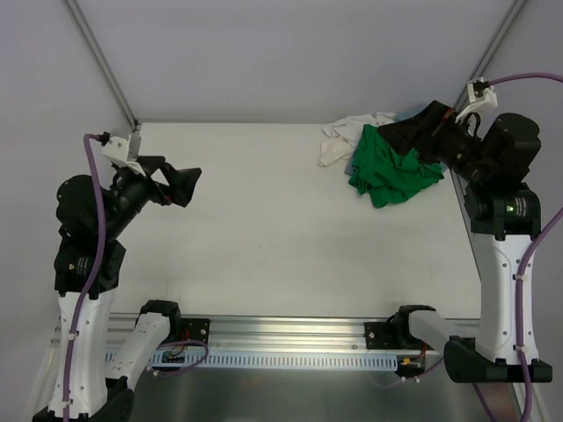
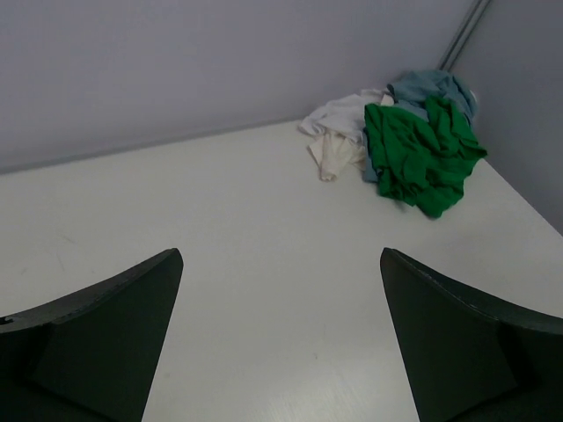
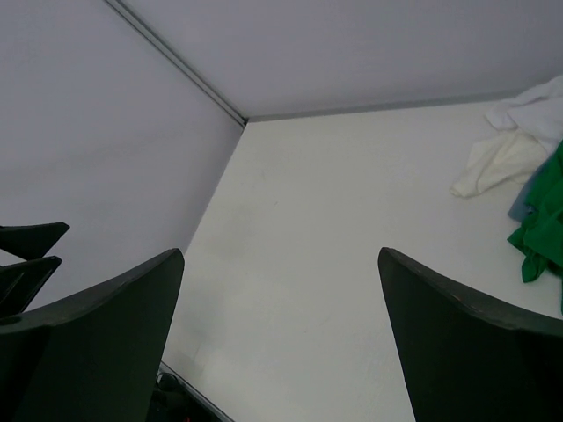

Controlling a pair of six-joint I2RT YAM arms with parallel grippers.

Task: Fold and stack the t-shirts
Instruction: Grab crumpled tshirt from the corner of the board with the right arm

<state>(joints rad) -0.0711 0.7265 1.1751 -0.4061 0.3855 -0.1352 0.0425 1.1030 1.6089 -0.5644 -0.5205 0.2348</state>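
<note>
T-shirts (image 1: pixel 374 154) in heap at far-right table (image 1: pixel 264 237) corner, green tee (image 1: pixel 387 174) on top; L gripper (image 1: pixel 179 184), R gripper (image 1: pixel 412 132): jaws apart.

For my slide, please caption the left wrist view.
Open left gripper facing a green shirt, white shirt and grey-blue shirt heaped together.

White table (image 1: pixel 264 229), crumpled t-shirts (image 1: pixel 387 171) heaped at far-right corner

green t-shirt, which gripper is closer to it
Right. The right gripper hangs open at the far right edge of the green t-shirt; the left gripper, also open, is across the table on the left side.
</note>
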